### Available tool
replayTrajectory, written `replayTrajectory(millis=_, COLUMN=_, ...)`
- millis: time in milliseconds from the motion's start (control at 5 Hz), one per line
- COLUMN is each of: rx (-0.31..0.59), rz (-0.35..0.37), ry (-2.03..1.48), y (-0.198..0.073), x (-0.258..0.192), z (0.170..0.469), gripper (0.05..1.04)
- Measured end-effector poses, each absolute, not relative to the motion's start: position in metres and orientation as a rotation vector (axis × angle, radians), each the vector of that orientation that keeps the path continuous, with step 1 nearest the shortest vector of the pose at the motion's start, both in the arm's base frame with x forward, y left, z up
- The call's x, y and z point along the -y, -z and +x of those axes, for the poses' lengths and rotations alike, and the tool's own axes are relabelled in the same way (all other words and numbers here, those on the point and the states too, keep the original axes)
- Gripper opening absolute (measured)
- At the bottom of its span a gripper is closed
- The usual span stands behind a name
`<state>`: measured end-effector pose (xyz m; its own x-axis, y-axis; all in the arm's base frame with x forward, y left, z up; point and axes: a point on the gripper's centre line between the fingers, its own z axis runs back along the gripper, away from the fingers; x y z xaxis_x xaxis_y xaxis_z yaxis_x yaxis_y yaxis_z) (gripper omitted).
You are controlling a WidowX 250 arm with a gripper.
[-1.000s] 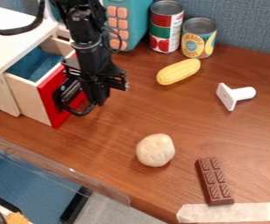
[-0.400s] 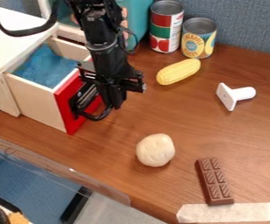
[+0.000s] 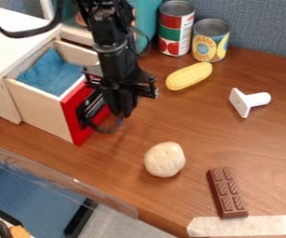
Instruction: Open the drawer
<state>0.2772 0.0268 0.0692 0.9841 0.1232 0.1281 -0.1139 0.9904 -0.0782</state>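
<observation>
The drawer point(image 3: 40, 109) projects well out of the cabinet point(image 3: 9, 42), its red front point(image 3: 73, 122) facing the counter's point(image 3: 139, 121) middle and its blue interior point(image 3: 51, 74) exposed; judged by this extension, the opening requirement is largely or fully met. The claw point(image 3: 124, 115) hangs at the black handle point(image 3: 87, 110), outboard of the red front, a position suited to drawing the drawer outward by its handle; whether the claw is apart, together or clamped cannot be told. Before withdrawal, verify that the claw is free of the handle, since a snag could shift the drawer.
</observation>
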Motion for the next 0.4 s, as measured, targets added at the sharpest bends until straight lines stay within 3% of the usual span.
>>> replayTrajectory(millis=400, rx=0.198, rz=-0.039, ry=-0.126, y=-0.094, x=-0.031, z=0.273, gripper=0.953)
